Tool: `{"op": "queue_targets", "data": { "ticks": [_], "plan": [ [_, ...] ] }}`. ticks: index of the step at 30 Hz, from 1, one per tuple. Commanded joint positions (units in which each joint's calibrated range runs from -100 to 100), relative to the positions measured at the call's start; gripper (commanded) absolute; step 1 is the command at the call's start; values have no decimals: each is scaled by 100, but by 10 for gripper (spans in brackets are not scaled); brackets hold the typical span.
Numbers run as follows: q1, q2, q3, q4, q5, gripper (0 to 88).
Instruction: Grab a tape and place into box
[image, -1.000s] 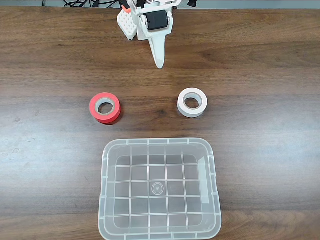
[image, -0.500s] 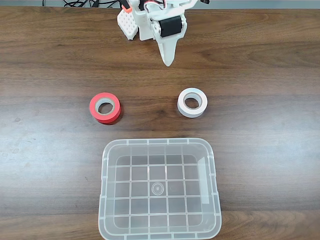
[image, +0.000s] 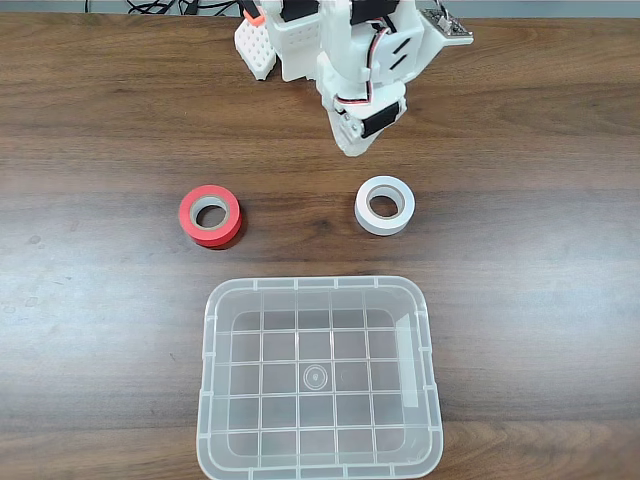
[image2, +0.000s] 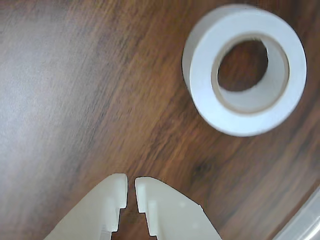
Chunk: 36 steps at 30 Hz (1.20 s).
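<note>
Wrist view: tape (image2: 245, 70) flat, hole upward.

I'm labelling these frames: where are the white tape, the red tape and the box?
white tape (image: 385, 218), fixed view, outer side wall.
red tape (image: 195, 224), fixed view, outer side.
box (image: 314, 285), fixed view, far rim.

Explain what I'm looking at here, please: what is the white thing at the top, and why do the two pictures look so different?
The white thing is a small robot arm on a wooden table, ending in a two-fingered claw. One picture comes from a fixed camera looking down at the table. The other comes from a camera riding on the arm's wrist, so you see the claw up close, its tips nearly together and holding nothing. On the table lie a white tape, a red tape and a clear plastic box with nothing in it. The wrist view shows the white tape just ahead of the claw, untouched.
</note>
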Motion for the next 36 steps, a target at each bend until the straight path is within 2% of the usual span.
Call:
{"op": "queue_targets", "data": {
  "ticks": [1,9,11,15,17,36],
  "plan": [
    [-126,289,-545,-505,135,12],
    [-302,965,-580,-924,135,21],
    [-302,1125,-606,-924,125,60],
    [-302,1278,-597,-924,125,193],
    [-302,1319,-624,-933,125,224],
    [-514,1986,-536,-1344,109,224]
  ]
}}
